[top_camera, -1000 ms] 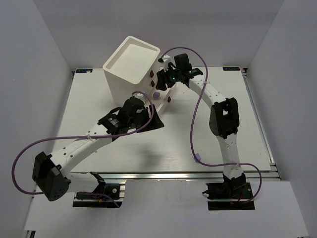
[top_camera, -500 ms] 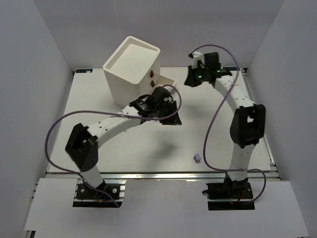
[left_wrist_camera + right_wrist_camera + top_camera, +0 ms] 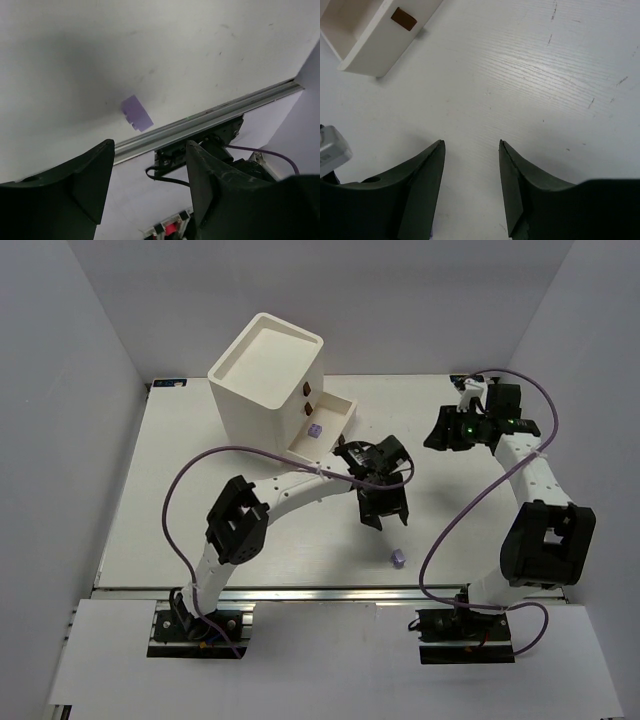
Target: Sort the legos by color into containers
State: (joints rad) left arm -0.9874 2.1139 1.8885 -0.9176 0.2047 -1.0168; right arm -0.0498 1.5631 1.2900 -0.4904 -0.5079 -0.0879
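Bright, even light from above leaves soft shadows on the white table (image 3: 150, 460), while the near fingers (image 3: 75, 185) blur.

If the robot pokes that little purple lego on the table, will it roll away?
Probably not: the purple lego looks flat-sided and boxy, so it should slide, not roll. It's tiny beside the left gripper, so likely very light.

This is a robotics lab test cell. A white table (image 3: 200, 500) fills the middle of the frame, boxed in by plain white walls (image 3: 90, 330) at left, right and back. An aluminium rail (image 3: 330, 589) runs along its lower edge, where the left arm (image 3: 290, 485) and right arm (image 3: 540, 475) are bolted, trailing purple cables (image 3: 172, 490).
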